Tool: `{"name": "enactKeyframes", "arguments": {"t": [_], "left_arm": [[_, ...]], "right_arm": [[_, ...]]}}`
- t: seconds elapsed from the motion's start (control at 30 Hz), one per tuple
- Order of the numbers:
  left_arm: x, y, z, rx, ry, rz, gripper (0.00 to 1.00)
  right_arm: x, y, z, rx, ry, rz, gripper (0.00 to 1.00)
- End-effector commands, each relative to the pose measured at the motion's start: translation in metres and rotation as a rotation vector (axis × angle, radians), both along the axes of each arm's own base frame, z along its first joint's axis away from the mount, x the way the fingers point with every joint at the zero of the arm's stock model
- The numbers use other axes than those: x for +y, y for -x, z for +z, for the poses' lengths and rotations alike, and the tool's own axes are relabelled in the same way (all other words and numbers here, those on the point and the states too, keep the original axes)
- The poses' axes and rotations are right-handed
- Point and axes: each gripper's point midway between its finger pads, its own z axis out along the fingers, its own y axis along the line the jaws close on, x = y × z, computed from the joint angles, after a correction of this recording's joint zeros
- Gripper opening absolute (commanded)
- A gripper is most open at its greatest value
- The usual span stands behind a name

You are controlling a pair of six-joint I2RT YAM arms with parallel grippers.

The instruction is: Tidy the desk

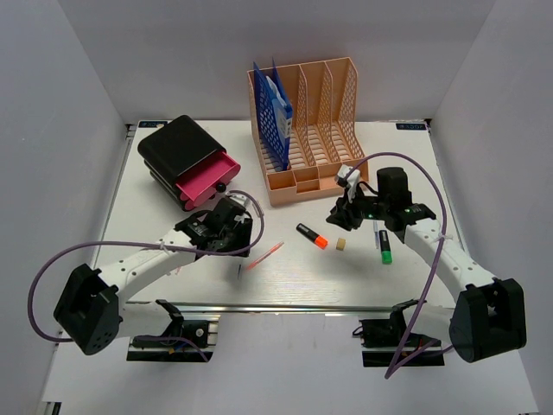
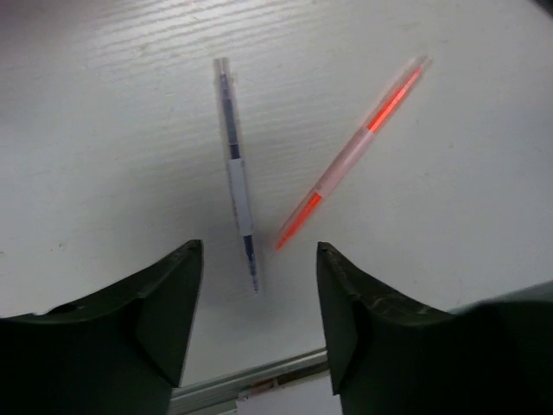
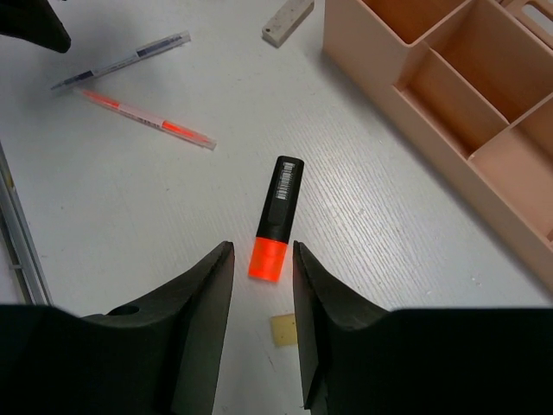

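So the desk (image 1: 294, 277) sits right under both grippers - big white rectangle, long axis running side to side across the two arms, short axis pointing away from them; the metal rail (image 1: 276, 307) runs along the edge behind the grippers, by the bases.

The left gripper (image 2: 259, 251) has its jaws spread wide with nothing between them; just ahead of its tips a clear pen (image 2: 235, 164) lies pointing away from it, white label band on the barrel, no writing I can make out; an orange pen (image 2: 359, 147) slants off ahead to its right, the two near ends close together.

The right gripper (image 3: 263, 246) has its jaws apart but with a narrower gap, nothing clamped; the orange highlighter (image 3: 276, 216) lies flat on the desk straight ahead, orange end toward the tips, black body pointing away - there's a barcode sticker on it, digits too small to read. A little tan block (image 3: 283, 329) shows below the gap; the peach file rack (image 3: 449, 95) is ahead to its right.
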Motion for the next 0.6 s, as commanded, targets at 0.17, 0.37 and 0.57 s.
{"name": "enactKeyframes", "arguments": {"t": [0.17,0.37,0.57], "left_arm": [[0.006,-0.014,-0.027,-0.013,-0.087,0.066,0.6],[0.001,-0.026,-0.049,0.006,-0.142,0.076,0.56],[0.001,-0.029,-0.068,0.04,-0.184,0.072,0.48]], "right_arm": [[-0.005,-0.005,-0.003,-0.011,0.008,-0.006,0.4],[-0.005,-0.005,0.001,-0.028,0.004,-0.004,0.4],[-0.006,-0.004,0.005,-0.041,-0.001,-0.001,0.4]]}}
